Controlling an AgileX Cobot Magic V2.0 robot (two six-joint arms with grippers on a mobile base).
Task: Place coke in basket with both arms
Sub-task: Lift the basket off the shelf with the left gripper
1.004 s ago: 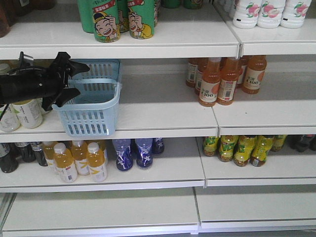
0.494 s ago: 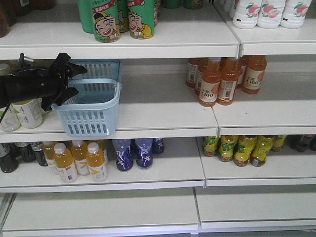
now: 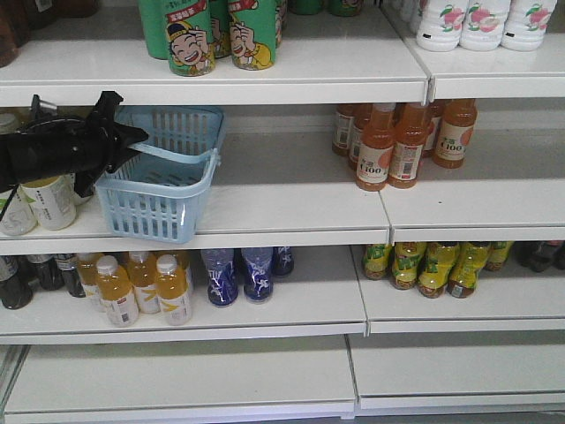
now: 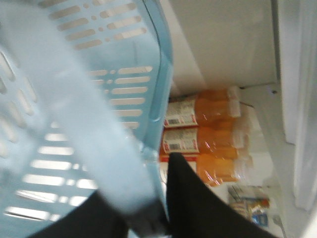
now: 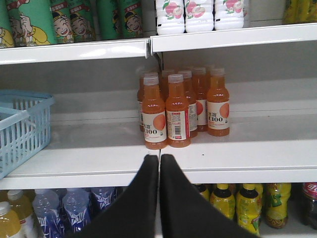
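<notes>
Left gripper [image 3: 132, 140] is clamped on the tilted basket [image 3: 163, 208], left on the middle shelf [image 3: 291, 203]; it should be lifted level. Right gripper [image 5: 159, 158] is closed empty; coke [image 5: 310, 198] is glimpsed lower right.

Between the basket [image 3: 150, 216] and the orange-drink bottles [image 3: 397, 146], the middle shelf [image 3: 291, 190] lay bare and open from the front; the upper shelf [image 3: 265, 88] capped headroom above.
</notes>
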